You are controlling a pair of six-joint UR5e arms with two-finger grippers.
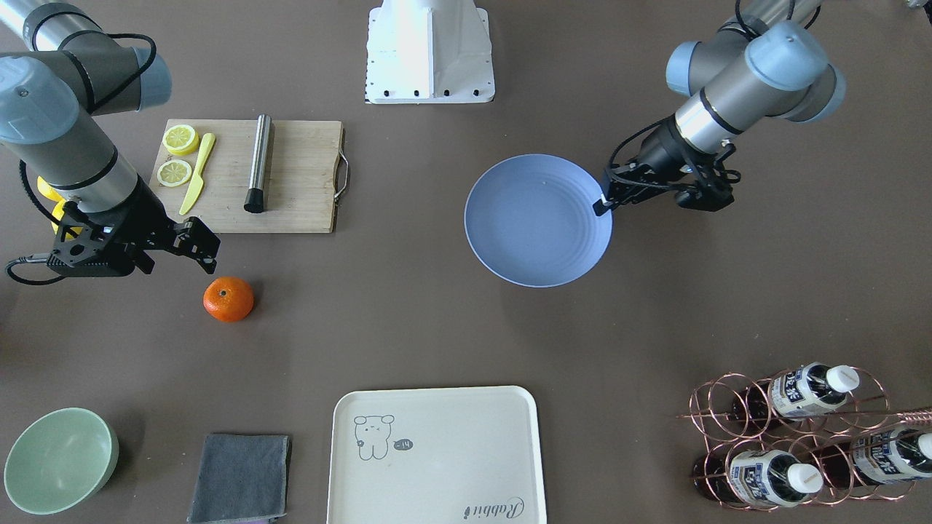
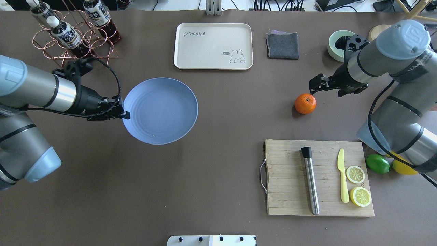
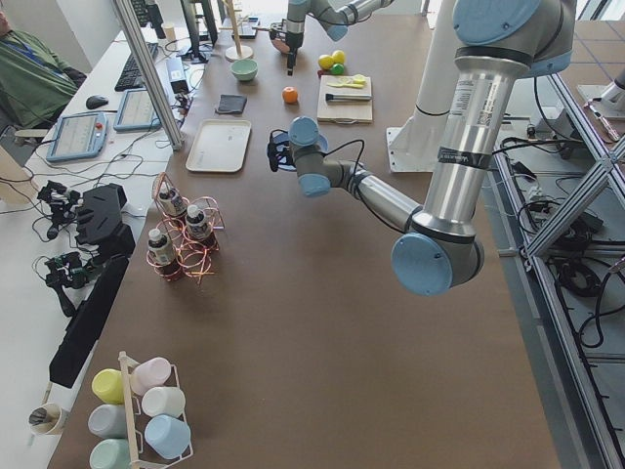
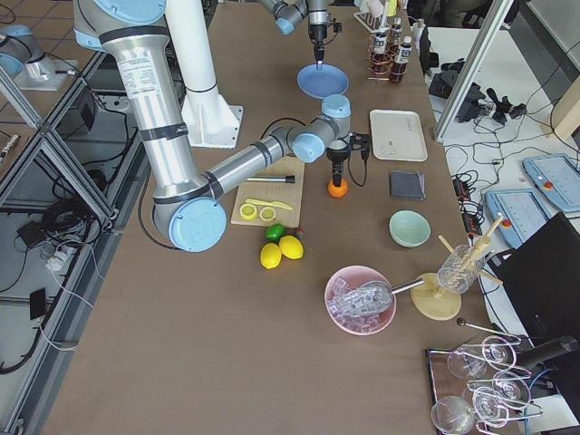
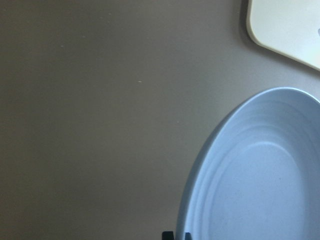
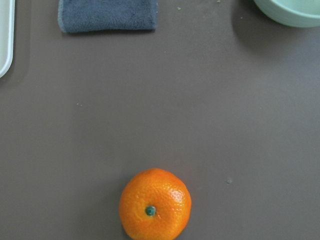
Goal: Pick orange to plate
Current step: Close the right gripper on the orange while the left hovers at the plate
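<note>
Pre-grasp: orange (image 2: 305,103) just below right end effector (image 2: 313,85), aperture fully open; left end effector (image 2: 124,113) pinches plate (image 2: 160,109) rim. Next, you descend and close.

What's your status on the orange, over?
Right gripper open, hovering beside orange, no contact. Left gripper shut on plate rim. Orange on table; nothing lies between it and plate.

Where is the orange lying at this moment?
In the overhead view, the orange lies on bare table in the right half, close to the right gripper, between the grey cloth and the cutting board.
</note>
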